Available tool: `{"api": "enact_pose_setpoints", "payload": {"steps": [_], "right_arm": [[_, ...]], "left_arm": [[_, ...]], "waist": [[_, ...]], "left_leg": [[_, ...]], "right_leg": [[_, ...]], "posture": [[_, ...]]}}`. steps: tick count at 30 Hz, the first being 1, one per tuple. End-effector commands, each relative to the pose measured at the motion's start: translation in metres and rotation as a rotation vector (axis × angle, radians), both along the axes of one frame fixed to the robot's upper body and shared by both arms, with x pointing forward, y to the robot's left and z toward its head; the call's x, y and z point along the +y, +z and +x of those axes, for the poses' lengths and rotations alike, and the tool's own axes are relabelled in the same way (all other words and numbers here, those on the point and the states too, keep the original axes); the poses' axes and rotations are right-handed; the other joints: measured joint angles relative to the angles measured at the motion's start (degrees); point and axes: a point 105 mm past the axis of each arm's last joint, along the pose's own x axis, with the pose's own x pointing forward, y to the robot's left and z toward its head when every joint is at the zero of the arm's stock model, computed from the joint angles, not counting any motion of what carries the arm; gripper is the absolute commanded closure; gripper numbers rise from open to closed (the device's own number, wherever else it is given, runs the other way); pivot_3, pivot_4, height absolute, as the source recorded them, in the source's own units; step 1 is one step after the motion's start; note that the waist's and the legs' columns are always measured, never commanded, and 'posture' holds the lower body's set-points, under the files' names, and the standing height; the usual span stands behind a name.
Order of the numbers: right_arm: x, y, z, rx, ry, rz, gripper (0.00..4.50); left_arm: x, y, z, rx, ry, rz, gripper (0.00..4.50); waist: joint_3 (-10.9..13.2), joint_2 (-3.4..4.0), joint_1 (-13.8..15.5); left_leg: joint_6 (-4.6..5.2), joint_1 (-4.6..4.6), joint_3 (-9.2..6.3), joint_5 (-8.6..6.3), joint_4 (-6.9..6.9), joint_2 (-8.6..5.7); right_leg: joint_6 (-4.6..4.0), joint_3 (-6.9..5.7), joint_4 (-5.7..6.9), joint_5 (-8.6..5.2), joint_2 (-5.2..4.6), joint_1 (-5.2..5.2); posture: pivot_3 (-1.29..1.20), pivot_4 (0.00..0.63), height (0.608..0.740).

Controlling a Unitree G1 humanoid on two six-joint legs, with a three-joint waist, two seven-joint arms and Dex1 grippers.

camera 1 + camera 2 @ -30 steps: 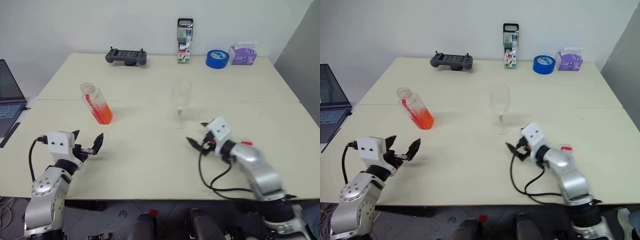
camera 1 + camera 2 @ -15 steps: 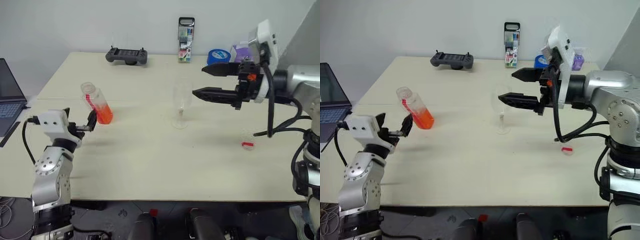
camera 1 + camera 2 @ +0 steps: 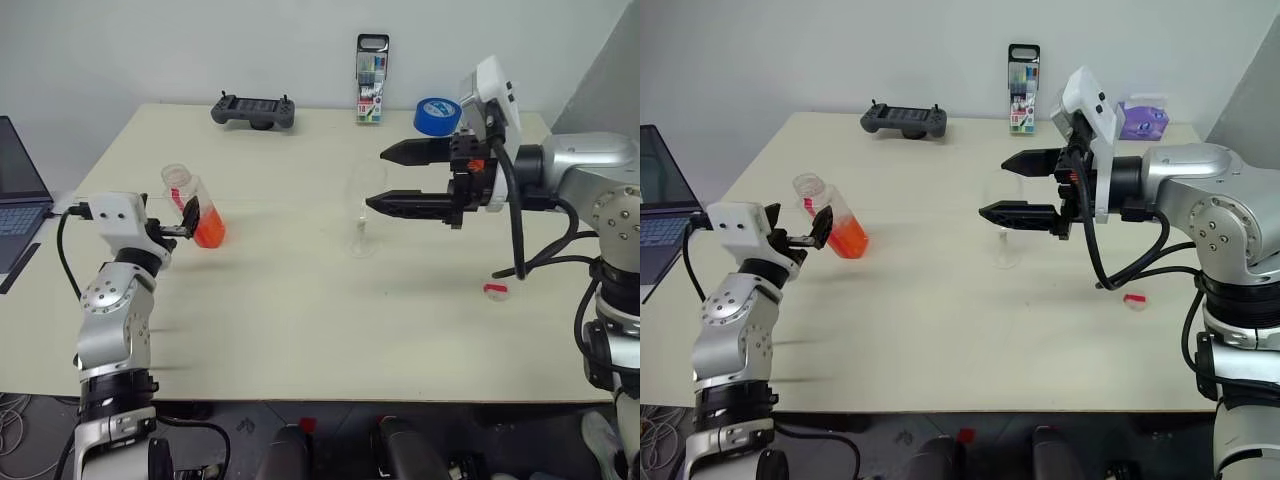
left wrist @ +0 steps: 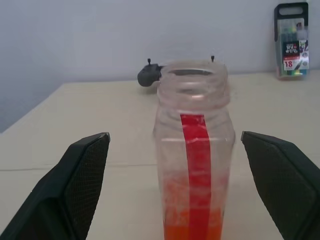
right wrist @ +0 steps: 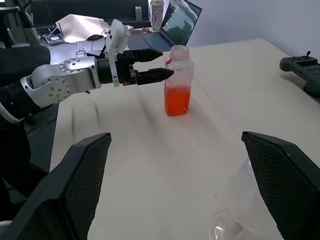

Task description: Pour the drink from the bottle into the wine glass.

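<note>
A: Where is the bottle (image 3: 194, 208) standing?
B: Left-centre on the counter (image 3: 300, 320), uncapped, left fingers (image 3: 190, 214) spread around it.
A: Anything crowding the wine glass (image 3: 362, 208)?
B: Right fingers (image 3: 405, 205) are hovering apart beside it; gamepad (image 3: 252, 111), tape roll (image 3: 435, 116) sitting at top.

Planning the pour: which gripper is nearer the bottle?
Left. The left gripper is open right at the bottle; the right gripper is open across the table beside the wine glass.

Bright, even room light with soft faint shadows on the table (image 3: 300, 320); the wrist views are slightly hazy.
</note>
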Motion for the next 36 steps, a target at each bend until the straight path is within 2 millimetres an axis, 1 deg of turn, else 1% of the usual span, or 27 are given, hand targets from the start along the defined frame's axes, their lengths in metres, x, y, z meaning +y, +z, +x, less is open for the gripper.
{"api": "enact_pose_setpoints", "payload": {"steps": [1, 4, 8, 11, 14, 17, 18, 20, 22, 26, 28, 29, 33, 36], "right_arm": [[0.003, 0.017, -0.004, -0.071, 0.016, 0.022, 0.04], [0.004, 0.018, -0.004, -0.083, 0.018, 0.018, 0.04], [0.004, 0.019, -0.004, -0.099, 0.008, 0.007, 0.04], [0.003, 0.018, -0.004, -0.092, 0.000, 0.014, 0.00], [-0.001, 0.016, -0.005, -0.086, -0.014, 0.022, 0.00], [-0.016, 0.011, -0.002, -0.100, -0.103, 0.052, 0.00], [-0.026, 0.008, 0.001, -0.114, -0.163, 0.078, 0.00], [-0.042, 0.001, 0.001, -0.135, -0.254, 0.138, 0.00], [-0.050, -0.012, -0.001, -0.128, -0.316, 0.187, 0.00], [-0.048, -0.041, -0.004, -0.162, -0.402, 0.196, 0.00], [-0.043, -0.052, -0.006, -0.179, -0.425, 0.203, 0.00], [-0.040, -0.055, -0.006, -0.187, -0.439, 0.210, 0.00], [-0.035, -0.064, -0.004, -0.229, -0.501, 0.239, 0.00], [-0.037, -0.070, 0.003, -0.249, -0.561, 0.263, 0.00]], "left_arm": [[-0.002, 0.008, 0.010, -0.032, -0.036, 0.024, 0.00], [-0.004, 0.005, 0.023, -0.015, -0.058, 0.039, 0.00], [-0.003, 0.012, 0.030, -0.053, -0.074, 0.060, 0.00], [-0.003, 0.016, 0.031, -0.077, -0.077, 0.077, 0.60], [-0.003, 0.021, 0.030, -0.099, -0.084, 0.102, 1.52], [-0.003, 0.036, 0.028, -0.140, -0.097, 0.129, 2.45], [-0.008, 0.045, 0.028, -0.159, -0.116, 0.148, 2.57], [-0.026, 0.062, 0.028, -0.191, -0.178, 0.239, 2.59], [-0.056, 0.072, 0.032, -0.203, -0.266, 0.395, 2.59], [-0.105, 0.087, 0.041, -0.248, -0.382, 0.569, 2.60], [-0.125, 0.094, 0.045, -0.278, -0.419, 0.642, 2.60], [-0.133, 0.097, 0.047, -0.296, -0.431, 0.686, 2.60], [-0.151, 0.113, 0.056, -0.354, -0.434, 0.735, 2.61], [-0.163, 0.114, 0.058, -0.399, -0.430, 0.846, 2.61]], "waist": [[0.00, 0.00, 0.00], [0.00, 0.00, 0.00], [0.00, 0.00, -0.01], [0.00, -0.01, -0.03], [0.00, -0.01, -0.01], [-0.01, -0.02, 0.03], [-0.01, -0.03, 0.03], [0.01, -0.11, 0.43], [0.03, -0.14, 0.95], [0.03, -0.14, 1.64], [0.03, -0.14, 1.47], [0.03, -0.14, 1.39], [0.04, -0.14, 0.07], [0.04, -0.14, -0.34]], "left_leg": [[0.00, 0.00, 0.01, 0.00, 0.00, -0.01], [0.00, -0.04, 0.01, 0.00, -0.01, -0.02], [0.00, -0.20, -0.02, 0.00, -0.01, -0.01], [-0.02, -0.65, 0.01, 0.01, 0.09, -0.01], [-0.02, -0.80, -0.02, 0.01, 0.12, 0.00], [-0.02, -0.86, -0.14, 0.01, 0.11, 0.01], [-0.02, -0.89, -0.13, 0.01, 0.12, 0.00], [-0.02, -0.90, -0.14, 0.01, 0.13, 0.00], [-0.02, -0.95, -0.19, 0.01, 0.17, -0.02], [-0.02, -0.91, -0.08, 0.03, 0.23, -0.11], [-0.02, -0.81, 0.01, 0.03, 0.23, -0.15], [-0.01, -0.79, 0.05, 0.03, 0.24, -0.17], [0.00, -0.74, 0.15, 0.04, 0.25, -0.15], [0.00, -0.73, 0.15, 0.04, 0.22, -0.07]], "right_leg": [[0.00, 0.01, 0.00, 0.00, -0.01, 0.00], [0.00, 0.00, -0.01, 0.01, -0.01, -0.06], [0.01, -0.04, 0.02, 0.01, -0.02, -0.20], [0.00, 0.00, 0.22, 0.03, -0.04, -0.69], [0.00, 0.07, 0.30, 0.03, -0.06, -0.88], [0.00, 0.05, 0.28, 0.03, -0.07, -0.87], [0.00, 0.06, 0.27, 0.03, -0.07, -0.88], [0.00, 0.05, 0.25, 0.03, -0.08, -0.84], [0.01, 0.00, 0.23, 0.03, -0.08, -0.85], [0.02, -0.03, 0.29, 0.03, -0.05, -0.73], [0.06, -0.04, 0.35, 0.04, -0.01, -0.73], [0.07, -0.02, 0.35, 0.04, 0.02, -0.73], [0.11, 0.12, 0.38, 0.06, 0.19, -0.75], [0.11, 0.12, 0.38, 0.06, 0.29, -0.76]], "posture": [[0.00, 0.150, 0.740], [0.00, 0.150, 0.740], [0.00, 0.150, 0.740], [0.00, 0.150, 0.740], [0.00, 0.150, 0.740], [0.00, 0.150, 0.740], [0.00, 0.150, 0.740], [0.00, 0.150, 0.740], [0.00, 0.150, 0.740], [0.00, 0.150, 0.740], [0.00, 0.150, 0.740], [0.00, 0.150, 0.740], [0.00, 0.150, 0.740], [0.00, 0.150, 0.740]]}}
